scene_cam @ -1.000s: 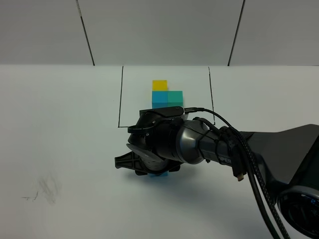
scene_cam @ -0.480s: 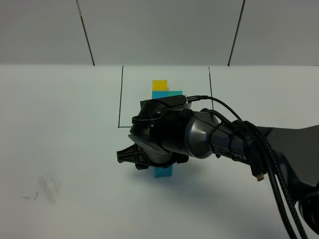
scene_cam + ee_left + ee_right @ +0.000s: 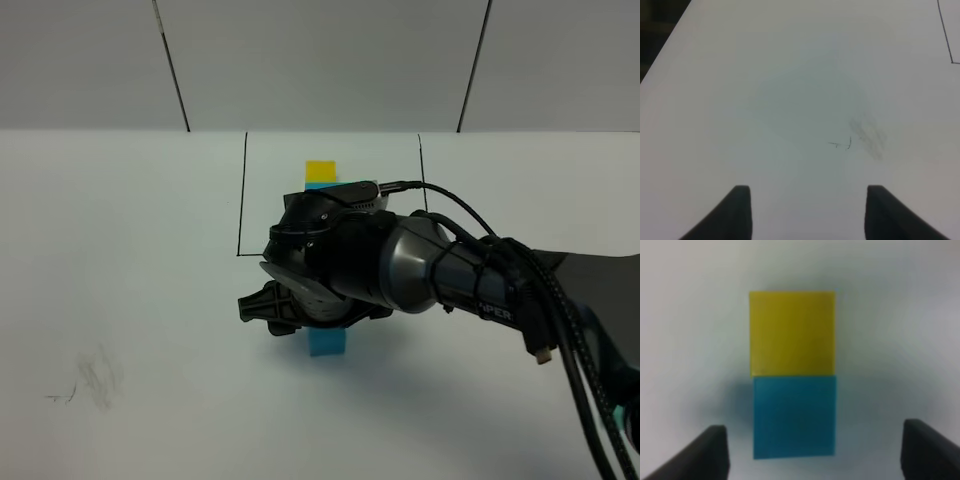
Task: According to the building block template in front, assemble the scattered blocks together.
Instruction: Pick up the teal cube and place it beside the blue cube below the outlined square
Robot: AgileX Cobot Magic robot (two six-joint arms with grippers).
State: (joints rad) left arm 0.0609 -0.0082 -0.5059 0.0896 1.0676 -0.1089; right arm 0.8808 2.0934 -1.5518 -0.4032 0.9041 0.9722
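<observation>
Change: right claw [image 3: 814, 430] has risen, jaws spread, leaving sky-blue matte cube [image 3: 794, 417] touching yellow matte cube [image 3: 792, 332], mid white worktop [image 3: 140, 260].
Meaning: pair seems to match black-framed cube template [image 3: 320, 170] at far edge; teal cube mostly hidden.
Left claw [image 3: 807, 195]: jaws apart, empty.

The building block template [image 3: 321, 172] is seen in the upper middle of the high view, framed by a thin black drawn rectangle. Its yellow part is shown in full, while only slivers of its blue and teal-green parts are exposed just below that, the rest being hidden. Of the scattered blocks, a sky-blue cube [image 3: 327, 343] is seen lying flat just below the centre of the frame, its upper part covered. In the right wrist view the sky-blue cube [image 3: 794, 416] is shown touching a yellow cube [image 3: 792, 333] edge to edge, sides aligned, both matte, equal in size and lying flat.
</observation>
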